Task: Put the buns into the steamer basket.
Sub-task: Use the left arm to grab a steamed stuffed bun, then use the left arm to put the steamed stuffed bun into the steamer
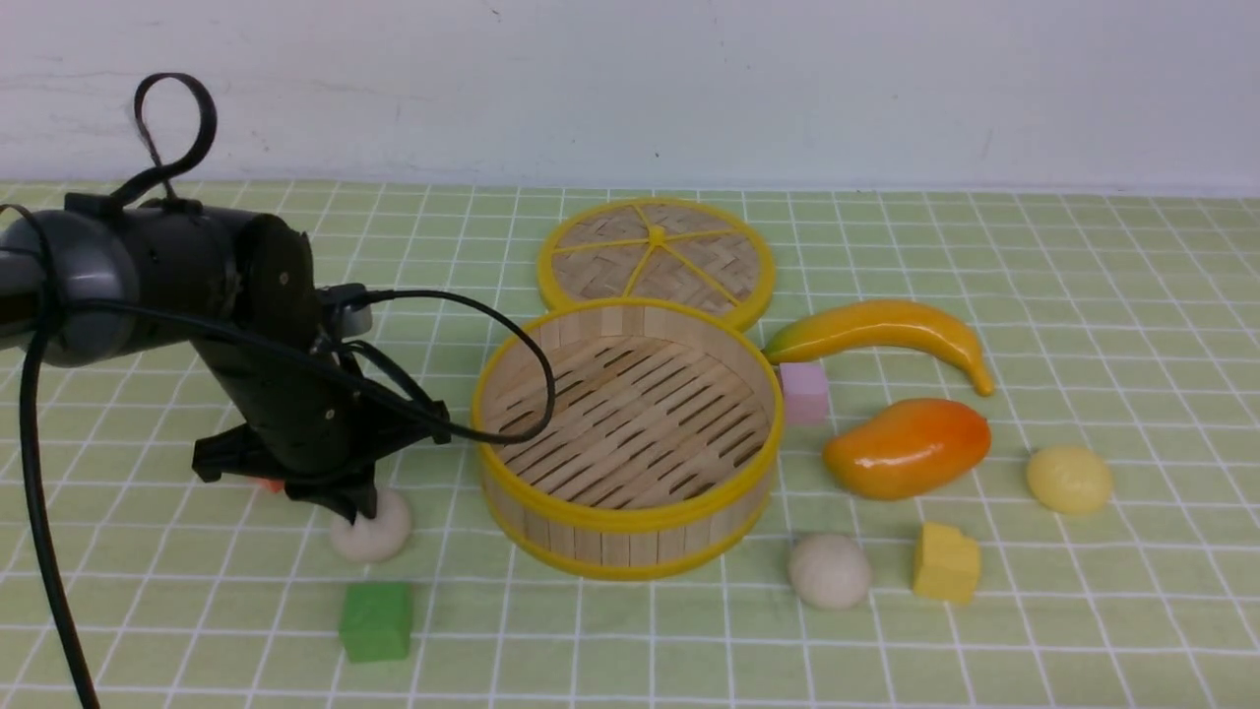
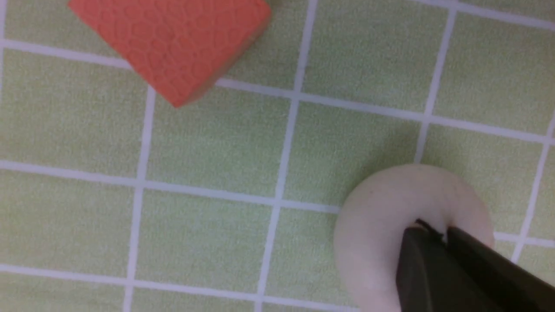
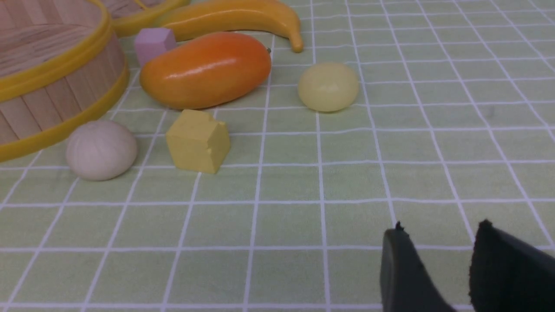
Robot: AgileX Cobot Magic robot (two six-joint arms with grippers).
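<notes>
The steamer basket point(image 1: 630, 517) stands empty in the middle; its wall also shows in the right wrist view point(image 3: 56, 65). One off-white bun point(image 1: 379, 542) lies on the cloth left of it. My left gripper point(image 1: 359, 507) is right over this bun. In the left wrist view its jaws point(image 2: 435, 232) are shut together, with the tips at the top of the bun point(image 2: 381, 225) and not around it. A second off-white bun point(image 1: 830, 569) point(image 3: 101, 149) lies right of the basket's front. The pale yellow bun point(image 1: 1069, 479) point(image 3: 328, 86) lies farther right. My right gripper point(image 3: 440, 227) is open and empty above the cloth, out of the front view.
A woven lid point(image 1: 657, 258) lies behind the basket. A banana point(image 1: 886, 330), a mango point(image 1: 908, 448), a pink cube point(image 1: 804, 391) and a yellow cube point(image 1: 946, 562) are to the right. A green cube point(image 1: 376, 620) sits in front of the left bun, a red cube point(image 2: 173, 39) beside it.
</notes>
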